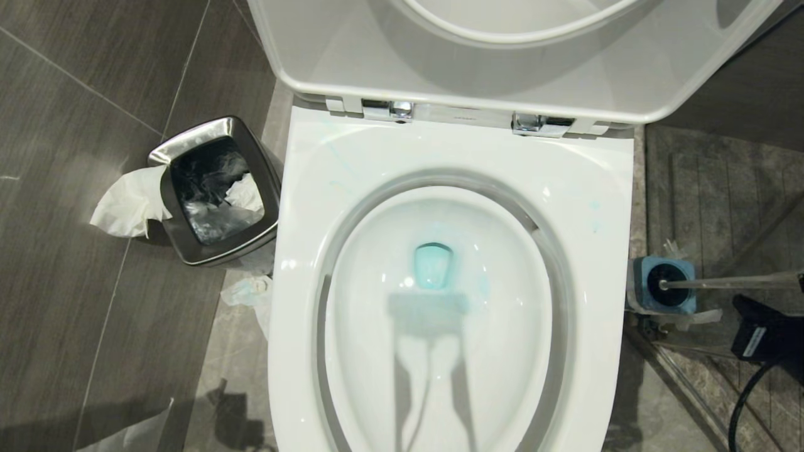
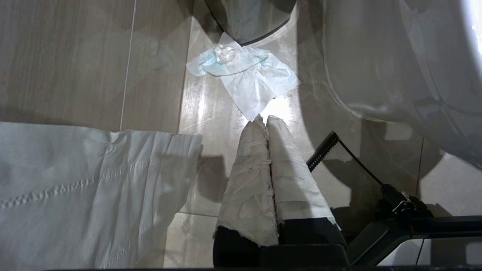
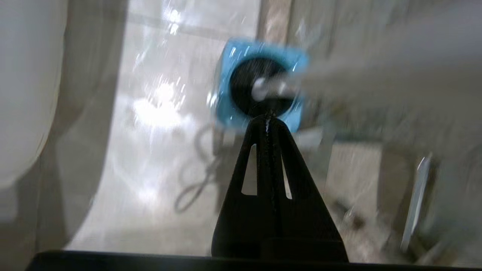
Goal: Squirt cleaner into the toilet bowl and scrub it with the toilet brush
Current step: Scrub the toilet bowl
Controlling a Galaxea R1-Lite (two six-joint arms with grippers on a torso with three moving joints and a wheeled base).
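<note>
Dark grey floor tiles point(image 1: 75, 125) surround the toilet bowl point(image 1: 452, 301) in the head view, its seat and lid raised. Teal-blue cleaner point(image 1: 433, 265) tints the water in the basin, with faint teal streaks on the porcelain around it. To the bowl's left stands a small steel waste bin point(image 1: 217, 188) lined with a dark bag and holding crumpled paper, with more white paper hanging over its rim. To the bowl's right, the toilet brush point(image 1: 728, 284) sits head-down in its blue-topped holder point(image 1: 664, 285), the white handle leaning away toward the picture's right edge. The right gripper point(image 1: 763, 336) shows only as a dark shape just below the handle, apart from it.

From the left wrist, the left gripper point(image 2: 263, 119), its jaws wrapped in white tape and pressed together, holding nothing, hangs over the floor near a crumpled tissue point(image 2: 244, 75) stained pale teal. A larger white sheet point(image 2: 86, 188) lies beside it, and the bowl's outer wall is nearby.

From the right wrist, blurred, the right gripper's black jaws are shut tip to tip on nothing, pointing at the holder, where the bristles fill the round opening.
</note>
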